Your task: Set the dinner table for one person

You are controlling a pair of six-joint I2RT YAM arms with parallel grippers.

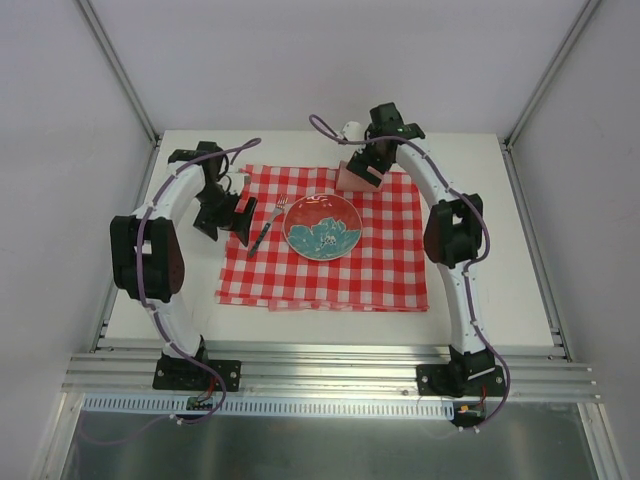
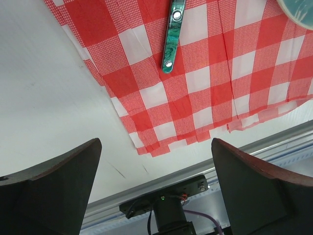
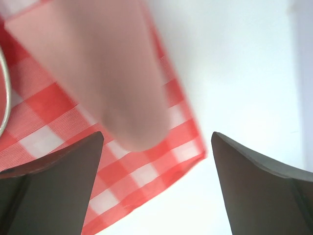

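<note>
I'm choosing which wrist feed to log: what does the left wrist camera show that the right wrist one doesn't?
Left wrist only: the fork's green handle, the aluminium rail and an arm base. Right wrist only: a blurred pink object close to the lens. Both: the red-and-white checked cloth, the white dinner table, and their own fingers, the left fingers and right fingers, each pair wide apart and empty.
</note>
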